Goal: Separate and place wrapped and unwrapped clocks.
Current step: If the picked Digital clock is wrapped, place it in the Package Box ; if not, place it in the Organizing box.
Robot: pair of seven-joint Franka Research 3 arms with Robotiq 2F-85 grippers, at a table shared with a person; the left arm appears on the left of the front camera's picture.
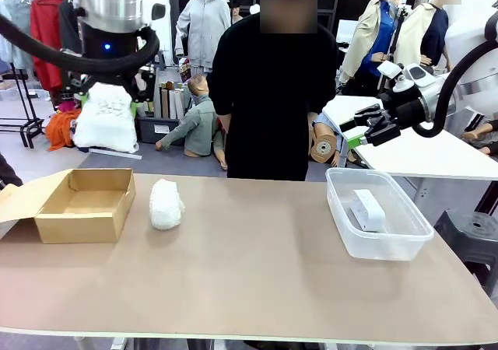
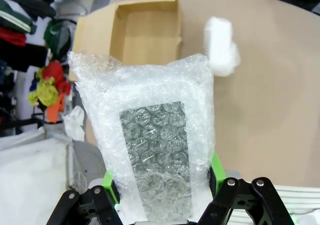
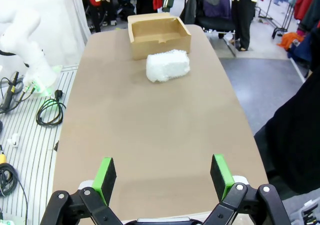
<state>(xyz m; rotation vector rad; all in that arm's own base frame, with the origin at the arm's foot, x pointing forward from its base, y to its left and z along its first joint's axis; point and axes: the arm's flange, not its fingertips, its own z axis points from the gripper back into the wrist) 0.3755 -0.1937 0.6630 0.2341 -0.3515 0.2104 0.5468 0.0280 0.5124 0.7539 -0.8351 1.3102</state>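
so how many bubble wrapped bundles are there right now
2. The held bundle hangs in the left tool, up in the air; the loose bundle lies on the table beside the cardboard box. No others seem hidden.

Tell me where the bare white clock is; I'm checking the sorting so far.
In the front view, the bare white clock lies inside the clear plastic tub on the table's right side, well right of the white wrapped bundle.
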